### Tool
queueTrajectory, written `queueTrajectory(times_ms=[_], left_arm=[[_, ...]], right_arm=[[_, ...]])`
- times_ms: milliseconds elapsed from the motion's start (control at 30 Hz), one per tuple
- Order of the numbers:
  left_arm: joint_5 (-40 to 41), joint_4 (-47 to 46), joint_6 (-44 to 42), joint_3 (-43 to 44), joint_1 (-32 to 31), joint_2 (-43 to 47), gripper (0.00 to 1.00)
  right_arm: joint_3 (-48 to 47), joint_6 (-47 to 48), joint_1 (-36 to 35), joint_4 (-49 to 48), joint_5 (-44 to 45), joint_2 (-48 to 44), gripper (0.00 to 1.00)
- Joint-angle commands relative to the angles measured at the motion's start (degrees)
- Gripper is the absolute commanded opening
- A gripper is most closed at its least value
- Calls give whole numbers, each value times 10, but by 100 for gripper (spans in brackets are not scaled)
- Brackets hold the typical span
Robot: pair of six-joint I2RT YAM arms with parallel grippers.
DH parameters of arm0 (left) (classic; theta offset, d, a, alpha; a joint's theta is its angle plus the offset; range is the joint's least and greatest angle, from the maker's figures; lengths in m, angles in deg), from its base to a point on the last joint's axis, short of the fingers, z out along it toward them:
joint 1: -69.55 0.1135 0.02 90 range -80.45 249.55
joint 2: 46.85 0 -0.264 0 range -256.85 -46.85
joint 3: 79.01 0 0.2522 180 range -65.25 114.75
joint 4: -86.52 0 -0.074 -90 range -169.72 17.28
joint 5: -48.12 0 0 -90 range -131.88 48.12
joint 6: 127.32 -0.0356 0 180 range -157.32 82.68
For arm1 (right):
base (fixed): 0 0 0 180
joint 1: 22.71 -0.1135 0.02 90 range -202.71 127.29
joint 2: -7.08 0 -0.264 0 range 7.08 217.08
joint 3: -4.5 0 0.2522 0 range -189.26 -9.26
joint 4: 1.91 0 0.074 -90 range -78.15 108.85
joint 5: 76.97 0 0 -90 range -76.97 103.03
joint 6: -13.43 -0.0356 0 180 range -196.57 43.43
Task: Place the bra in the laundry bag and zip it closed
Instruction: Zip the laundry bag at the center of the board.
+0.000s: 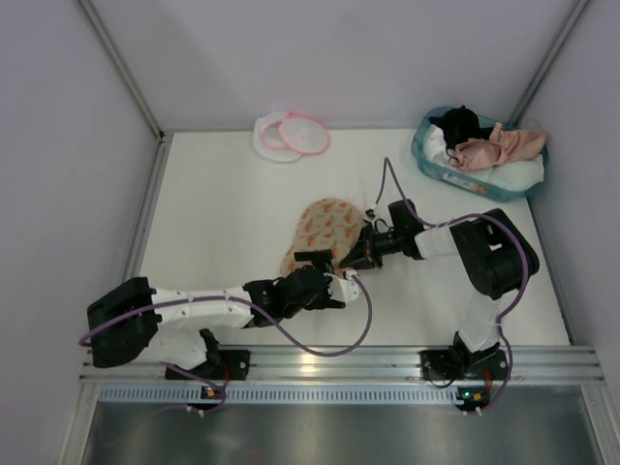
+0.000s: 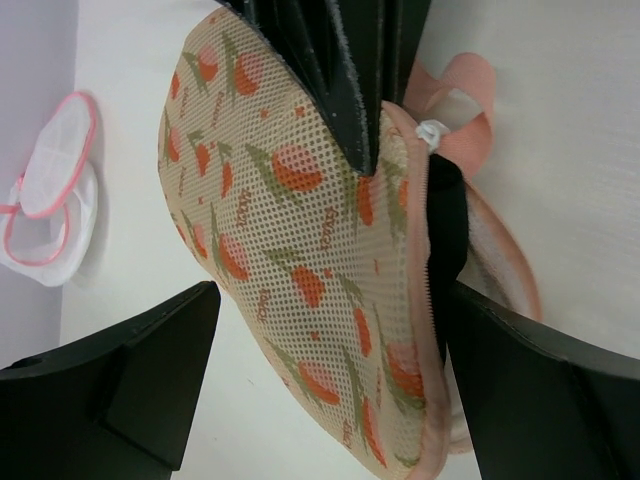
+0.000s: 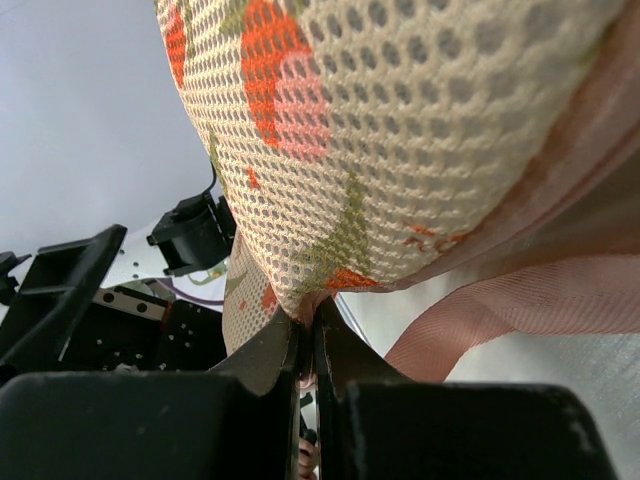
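The salmon-pink bra [image 1: 502,145] is seen crumpled in the basket [image 1: 422,155]; the white, pink-rimmed laundry bag [image 1: 291,136] is laid, seemingly open, far across the bench [image 1: 223,194].

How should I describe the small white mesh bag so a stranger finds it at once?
Look along the far edge of the table, left of its middle. The white mesh bag lies there, two round halves with pink rims. Unlike the orange-printed pad at the centre, it is plain white.

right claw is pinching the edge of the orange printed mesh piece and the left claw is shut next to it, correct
Not quite. The left claw is open, its jaws wide either side of the orange printed mesh piece, as the left wrist view shows. The right claw does pinch its edge.
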Motion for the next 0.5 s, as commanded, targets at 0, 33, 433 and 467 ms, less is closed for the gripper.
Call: queueTrajectory(times_ms=[0,33,433,467], left_arm=[[-11,-50,16,29,24,-3,97],[-14,-57,17,28,27,-8,97],[-3,-185,-44,7,55,-125,97],[1,-217,-64,1,55,-133,97]], right_arm=[[-6,0,-13,-11,-12,-14,0],[-6,-4,-14,-13,-13,-15,0],[6,-36,-29,-49,-24,-15,0],[7,-34,-30,-49,-25,-15,0]])
